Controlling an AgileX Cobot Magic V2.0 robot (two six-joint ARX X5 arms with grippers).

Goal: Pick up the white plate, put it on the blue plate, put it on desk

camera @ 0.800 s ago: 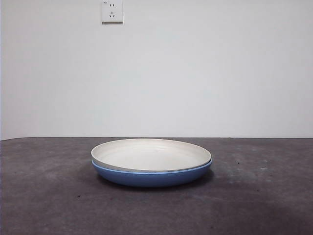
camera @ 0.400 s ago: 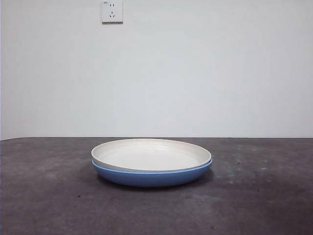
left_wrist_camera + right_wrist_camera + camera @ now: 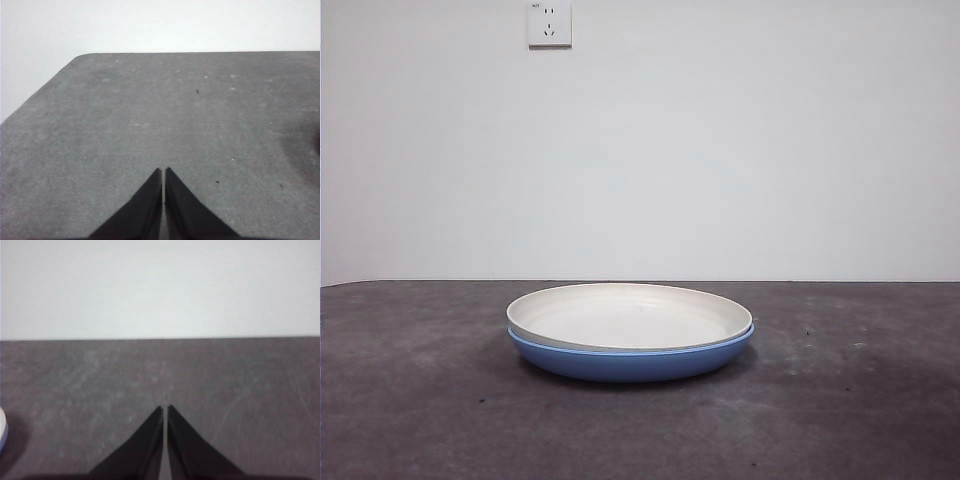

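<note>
The white plate rests nested in the blue plate at the middle of the desk in the front view. A sliver of both plates' edge shows at the side of the right wrist view. My left gripper is shut over bare desk, holding nothing. Shut and empty too, my right gripper hovers above the desk, apart from the plates. Neither arm appears in the front view.
A white wall with a power socket stands behind the desk. The desk's far corner and edge show in the left wrist view.
</note>
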